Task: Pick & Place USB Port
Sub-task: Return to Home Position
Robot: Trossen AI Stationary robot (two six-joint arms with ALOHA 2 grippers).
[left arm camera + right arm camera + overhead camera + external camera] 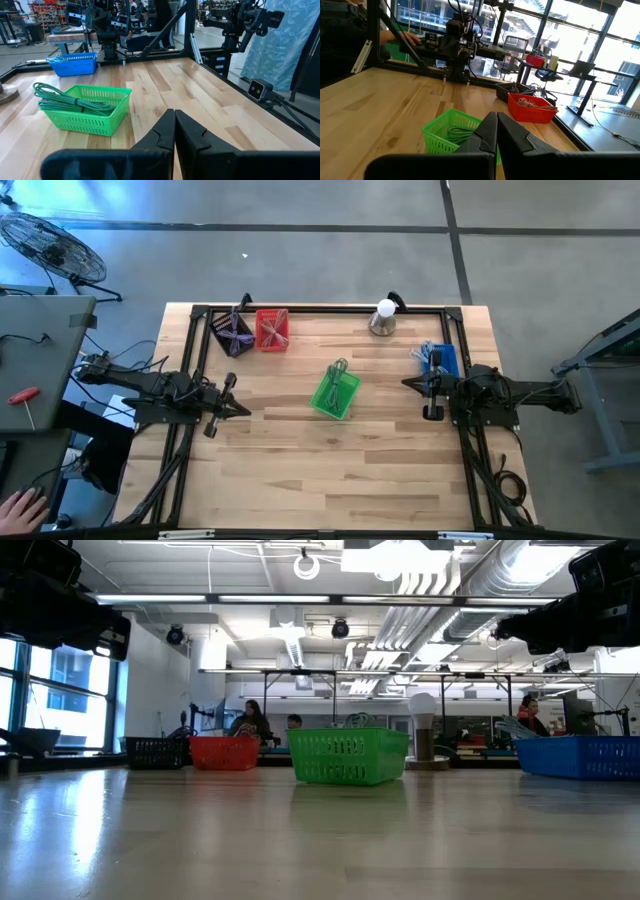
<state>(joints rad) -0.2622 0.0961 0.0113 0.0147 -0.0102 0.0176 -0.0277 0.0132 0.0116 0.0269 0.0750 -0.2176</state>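
A green basket point(335, 392) with coiled green cables stands on the table's middle; it also shows in the left wrist view point(82, 108) and the right wrist view point(452, 132). A red basket point(271, 329) and a dark basket point(232, 332) with cables stand at the far left, a blue basket point(439, 360) at the right. My left gripper point(243, 409) is shut and empty, left of the green basket. My right gripper point(408, 383) is shut and empty, right of it, beside the blue basket.
A white bulb on a round base point(383, 318) stands at the far edge. A dark frame point(320, 308) runs along the table's far and side edges. Bare wood lies toward the near edge point(330, 480). A hand point(20, 508) shows off the table's left.
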